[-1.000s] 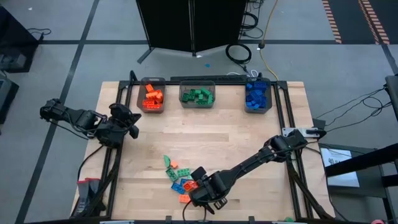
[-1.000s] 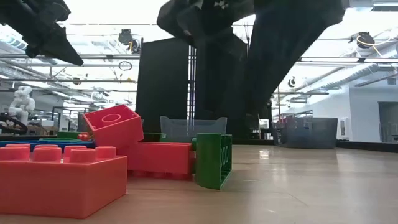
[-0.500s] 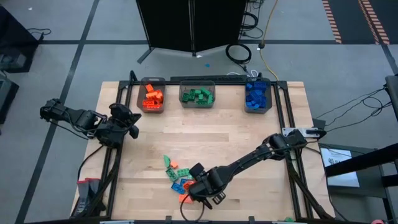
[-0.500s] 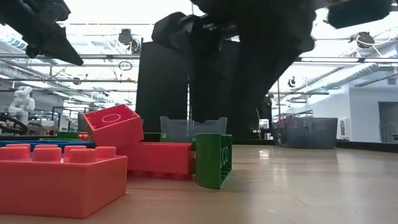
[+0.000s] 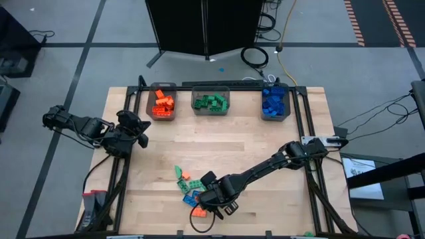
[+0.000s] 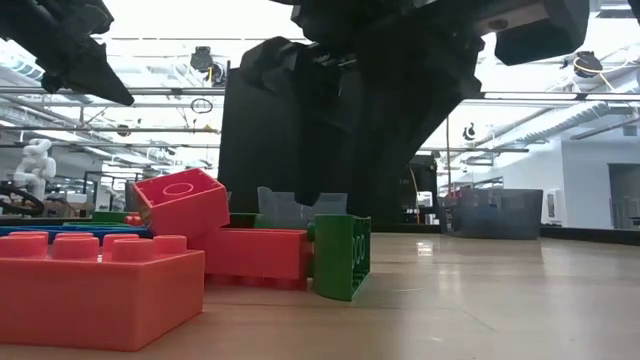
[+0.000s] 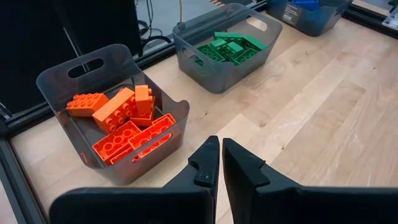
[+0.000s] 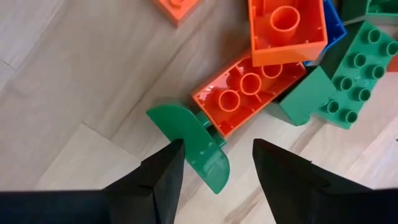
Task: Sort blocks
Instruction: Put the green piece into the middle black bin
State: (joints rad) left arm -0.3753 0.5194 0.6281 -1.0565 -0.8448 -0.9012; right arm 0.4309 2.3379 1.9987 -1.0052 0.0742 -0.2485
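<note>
Blocks (image 5: 189,189) — small studded plastic bricks in orange, green and blue — lie heaped near the wooden table's (image 5: 232,146) front edge. Directly above the heap hangs the right gripper (image 8: 214,165), fingers spread either side of a curved green plastic piece (image 8: 193,146) without touching it. The left gripper (image 7: 219,163) — fingers pressed together, empty — waits beside the grey translucent bin of orange bricks (image 7: 118,121).

No text, label, brand, number or sign can be read on anything in these views
</note>
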